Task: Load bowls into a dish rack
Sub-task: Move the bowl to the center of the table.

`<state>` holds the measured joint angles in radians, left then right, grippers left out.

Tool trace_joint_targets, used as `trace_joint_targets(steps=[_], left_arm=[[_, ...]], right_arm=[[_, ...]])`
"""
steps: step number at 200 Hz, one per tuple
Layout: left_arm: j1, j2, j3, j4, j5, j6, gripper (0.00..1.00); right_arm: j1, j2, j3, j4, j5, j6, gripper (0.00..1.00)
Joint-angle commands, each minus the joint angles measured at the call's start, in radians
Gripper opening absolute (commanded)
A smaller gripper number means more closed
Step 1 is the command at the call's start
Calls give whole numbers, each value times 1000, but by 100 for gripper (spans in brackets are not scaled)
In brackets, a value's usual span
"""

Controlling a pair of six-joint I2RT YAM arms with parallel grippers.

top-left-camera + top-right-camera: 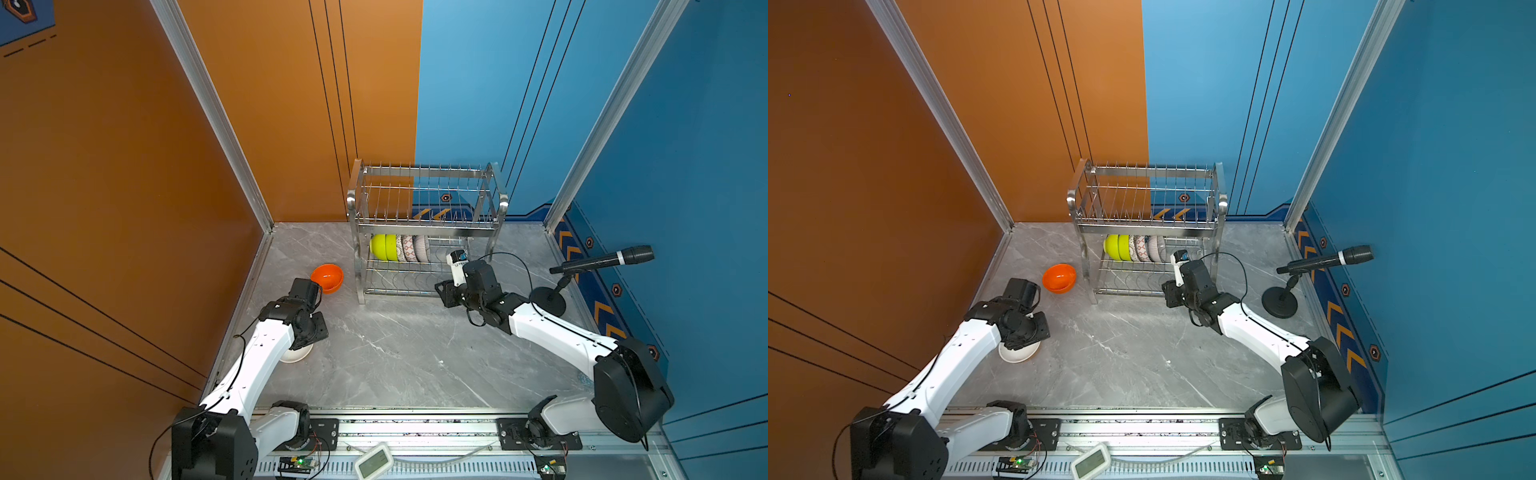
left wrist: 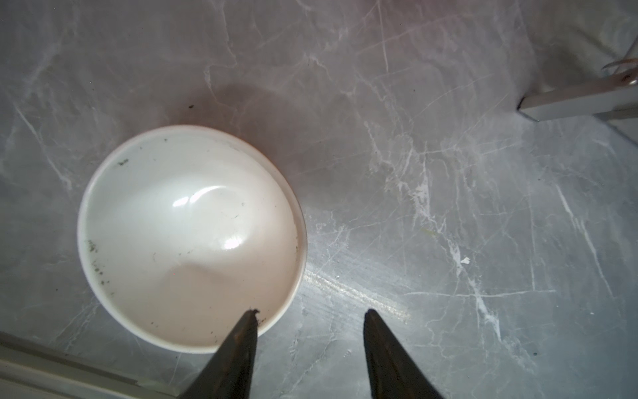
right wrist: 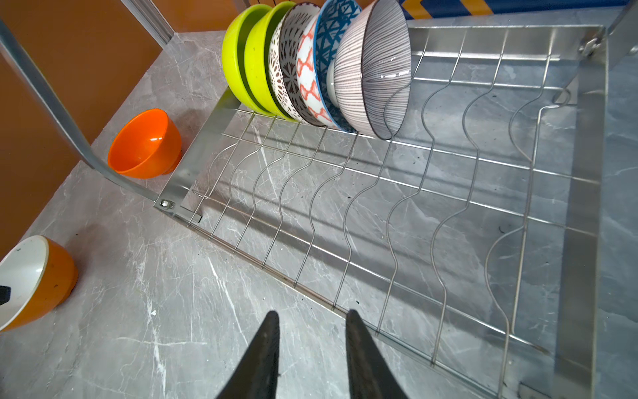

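Pictured mid-load at a grey marble table (image 1: 395, 345): left tool (image 2: 312, 312) poised directly above the white bowl (image 2: 190, 235), jaws parted and astride its rim, one finger (image 2: 241, 342) over the inside wall, the other outside over bare table. Clamped on nothing as yet. Sat upright, mouth up, near the table's left edge, white within and orange without in the right wrist view; mostly hidden beneath the left wrist in both top views, only a sliver of rim showing. Being round, offered no long axis; judged a rim pinch the likely grasp, with the left arm by far the nearer.

Stood away and to the right of that tool: the dish rack (image 1: 424, 226), lower tier already carrying a row of bowls on edge at its left end, two lime-green bowls (image 3: 248, 58) first, patterned ones after, a striped bowl (image 3: 373, 69) last. Left free: the wavy wires to the right of that row.

Rested loose just beside the rack's left leg, between left tool and rack: an orange bowl (image 1: 327, 277).

Hung before the lower tier: right tool (image 3: 312, 312), jaws slightly parted, empty.

Found no brand, label or writing legible anywhere.
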<state>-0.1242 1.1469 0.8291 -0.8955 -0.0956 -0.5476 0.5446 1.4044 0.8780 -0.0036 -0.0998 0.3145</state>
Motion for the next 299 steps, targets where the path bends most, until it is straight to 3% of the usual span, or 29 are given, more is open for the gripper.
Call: trace_joint_targets(steps=[1, 70, 116, 165, 185, 229, 299], left_arm=[[3, 41, 23, -46, 27, 5, 51], [10, 184, 66, -45, -41, 83, 43], [5, 272, 97, -43, -35, 146, 30], [-14, 277, 79, -22, -39, 182, 21], [-36, 261, 72, -12, -30, 193, 13], [-146, 248, 95, -15, -43, 186, 1], [-413, 251, 130, -13, -70, 57, 0]], right_arm=[[10, -58, -30, 65, 1, -37, 34], [21, -165, -70, 87, 21, -44, 35], [23, -174, -64, 62, 39, -34, 35], [23, -196, -65, 40, 57, -38, 35], [19, -211, -62, 28, 70, -38, 36], [7, -237, -68, 6, 114, -31, 36], [-15, -278, -87, -12, 149, 8, 36]])
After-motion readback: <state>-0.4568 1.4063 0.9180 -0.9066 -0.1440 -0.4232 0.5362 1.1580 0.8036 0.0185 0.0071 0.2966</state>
